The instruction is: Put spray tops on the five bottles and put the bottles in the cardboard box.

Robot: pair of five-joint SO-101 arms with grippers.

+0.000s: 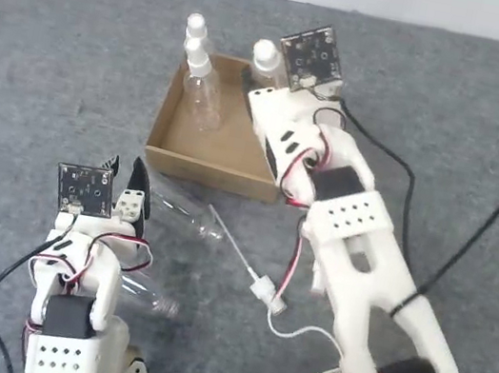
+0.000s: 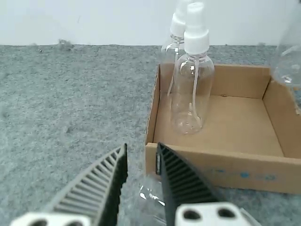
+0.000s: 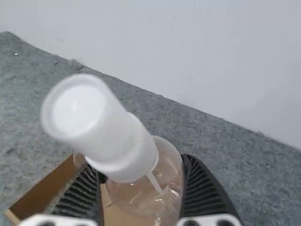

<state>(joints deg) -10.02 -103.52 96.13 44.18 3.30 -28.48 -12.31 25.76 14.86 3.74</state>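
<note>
Right tool (image 3: pixel 141 200) apparently clamps capped bottle (image 3: pixel 120 150).

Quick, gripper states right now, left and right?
Left gripper: open, holding nothing; a lying bottle is close by.
Right gripper: closed on a spray-topped bottle.

The right gripper (image 3: pixel 141 181) clamps a clear bottle (image 3: pixel 164 176) wearing a white spray top (image 3: pixel 94 125). A cardboard box (image 3: pixel 42 190) corner lies beneath.

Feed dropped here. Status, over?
Right gripper: jaws shut on capped bottle at cardboard box corner. Left gripper: jaws open at uncapped bottle on table. Loose spray top nearby, nothing blocking.
</note>
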